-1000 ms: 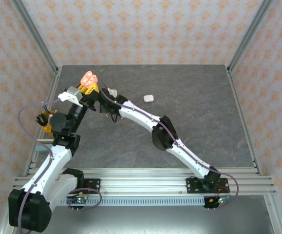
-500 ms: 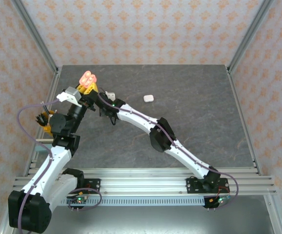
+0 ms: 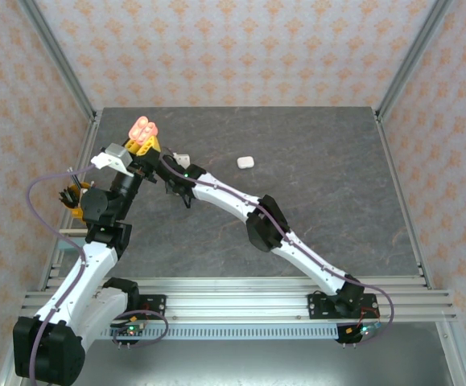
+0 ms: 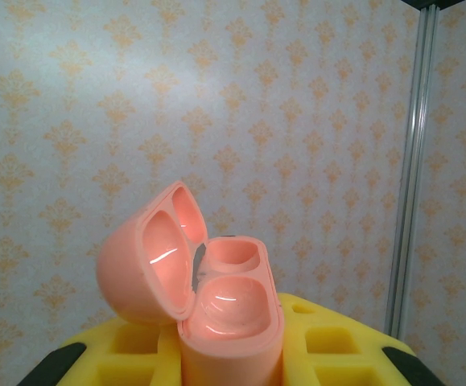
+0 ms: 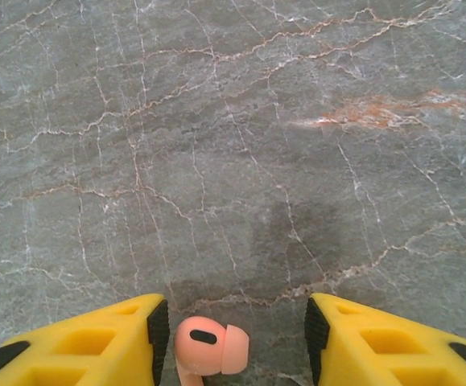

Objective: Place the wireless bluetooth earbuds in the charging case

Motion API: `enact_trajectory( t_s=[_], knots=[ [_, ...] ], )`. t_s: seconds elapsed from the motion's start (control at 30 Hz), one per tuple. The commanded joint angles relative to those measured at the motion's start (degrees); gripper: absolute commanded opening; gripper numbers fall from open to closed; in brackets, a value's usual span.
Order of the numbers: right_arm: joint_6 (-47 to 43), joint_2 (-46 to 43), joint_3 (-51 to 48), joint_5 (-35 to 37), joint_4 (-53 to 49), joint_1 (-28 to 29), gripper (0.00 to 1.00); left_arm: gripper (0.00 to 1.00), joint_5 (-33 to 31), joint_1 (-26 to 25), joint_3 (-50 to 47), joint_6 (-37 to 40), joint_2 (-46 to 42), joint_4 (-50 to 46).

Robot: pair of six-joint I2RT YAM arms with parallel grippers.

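Straddling a salmon pink earbud (image 5: 210,346) on the grey table (image 5: 233,161), the right gripper (image 5: 234,331) holds its yellow jaws apart, gripping nothing. Farther off, the left gripper (image 4: 231,350) is clamped on a pink charging case (image 4: 231,310), whose open lid and empty wells rise above its jaws.

Lighting brightly and evenly from overhead; casting soft shadows on the worktop (image 3: 337,185); glinting inside the glossy pink case (image 4: 233,322).

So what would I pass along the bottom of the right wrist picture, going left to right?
Yellow finger → pink earbud → other yellow finger.
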Motion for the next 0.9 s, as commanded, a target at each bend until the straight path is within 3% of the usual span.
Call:
enact_trajectory(
  t_s=[0.0,0.47,0.87],
  knots=[
    [-0.2,1.0,1.6,1.9,-5.3,1.0,0.47,0.0,-1.3,0.4,0.0,-0.2,-1.0,3.1],
    [0.3,-2.1,-2.1,4.4,-7.8,0.8,0.38,0.0,-1.5,0.5,0.4,-0.2,-1.4,1.7],
    [2.1,-9.4,-13.2,5.8,-8.6,-1.0,0.33,0.0,-1.6,0.4,0.7,0.2,-1.6,0.8]
  ],
)
